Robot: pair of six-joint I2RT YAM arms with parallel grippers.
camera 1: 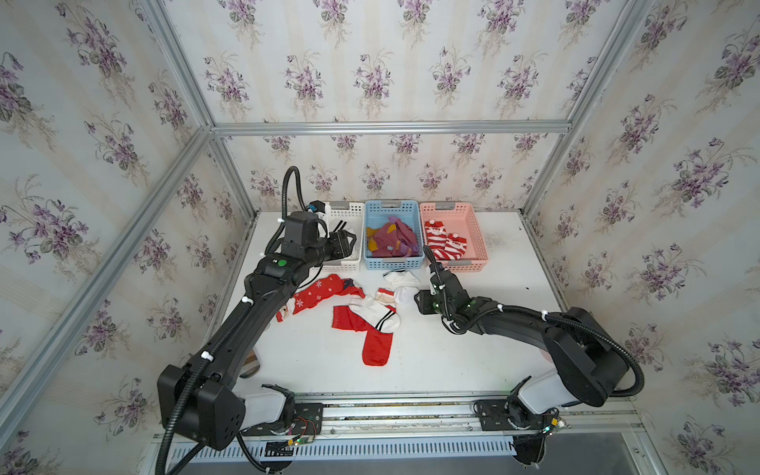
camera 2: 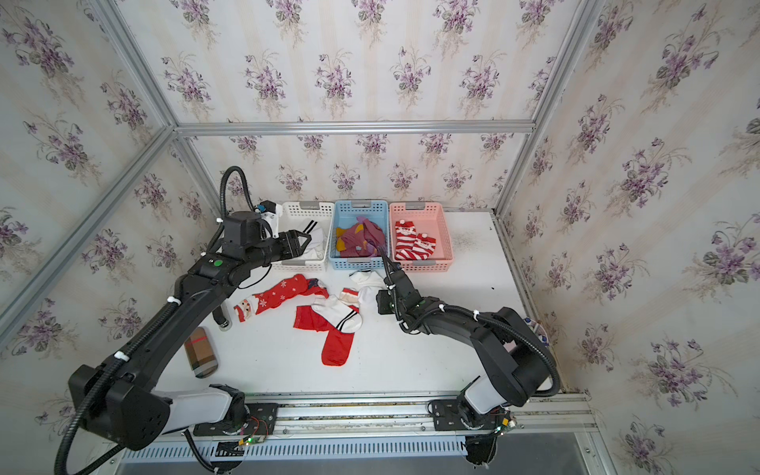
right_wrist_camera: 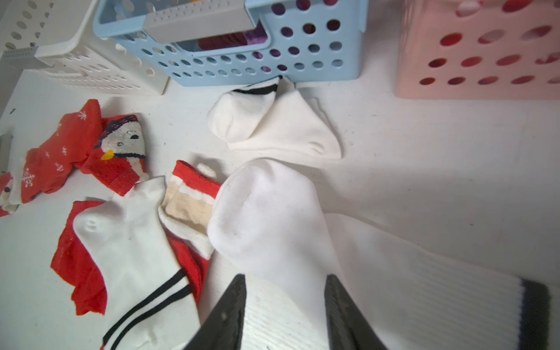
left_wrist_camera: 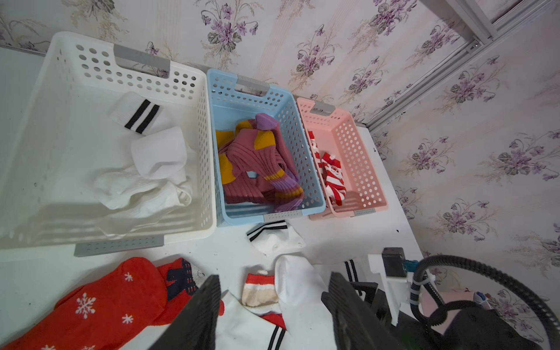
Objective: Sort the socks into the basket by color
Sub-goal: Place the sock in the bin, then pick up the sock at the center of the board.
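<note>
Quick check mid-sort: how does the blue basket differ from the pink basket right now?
Colour: the blue basket is light blue, the pink basket salmon pink. Contents: the blue basket holds maroon socks with mustard and lilac patches; the pink basket holds red-and-white striped Santa socks. Place: the blue basket stands mid-row, the pink basket at the robot's right end. Shared: same perforated shape, side by side.

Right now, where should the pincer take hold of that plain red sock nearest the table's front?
The red sock is best pinched at its free front end, from straight above: it lies flat, and its far part sits under the white striped sock, which would probably lift too.
</note>
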